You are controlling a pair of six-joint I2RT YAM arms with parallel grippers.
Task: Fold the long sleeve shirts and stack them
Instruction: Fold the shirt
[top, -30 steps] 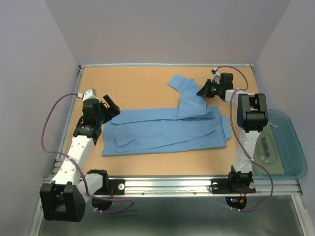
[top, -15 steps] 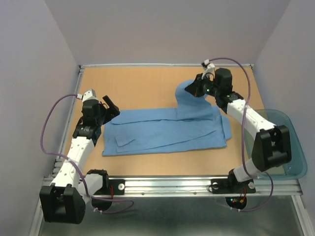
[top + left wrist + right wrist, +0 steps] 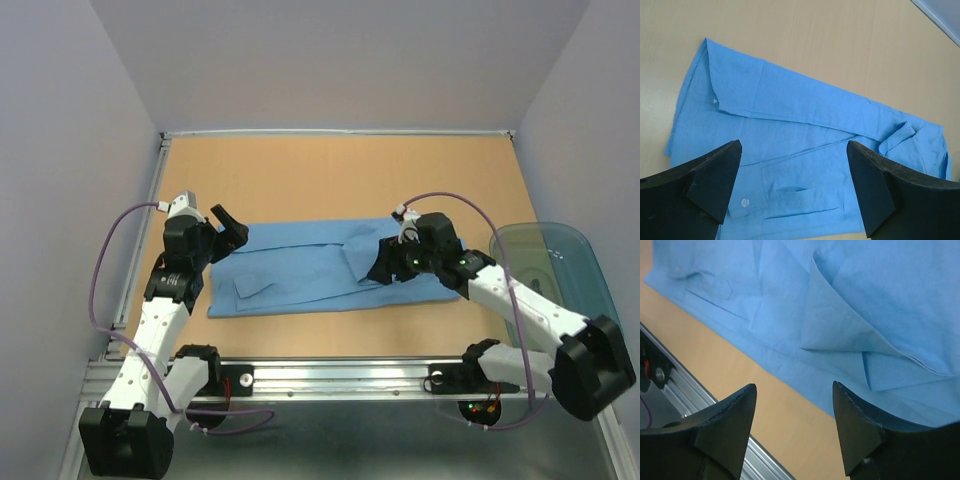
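One light blue long sleeve shirt [image 3: 300, 270] lies flat on the table as a long band, its sleeve folded over the body. My left gripper [image 3: 232, 228] hovers at the shirt's left end, open and holding nothing; its wrist view shows the shirt [image 3: 790, 115] with a buttoned cuff [image 3: 745, 202] between the jaws of that gripper [image 3: 793, 145]. My right gripper [image 3: 385, 268] is over the shirt's right half near its front edge, open with nothing in it. Past the same gripper [image 3: 793, 385] in its own view, the folded sleeve flap [image 3: 840, 325] rests on the cloth.
A translucent teal tub [image 3: 560, 290] stands off the table's right edge, beside the right arm. The metal front rail [image 3: 340, 372] runs close below the shirt and also shows as the rail [image 3: 670, 385] in the right wrist view. Bare wooden table [image 3: 300, 180] lies behind the shirt.
The right arm swung from the far right corner toward the front, carrying the sleeve over the shirt's body, then opened and let it go. The left arm barely shifted.
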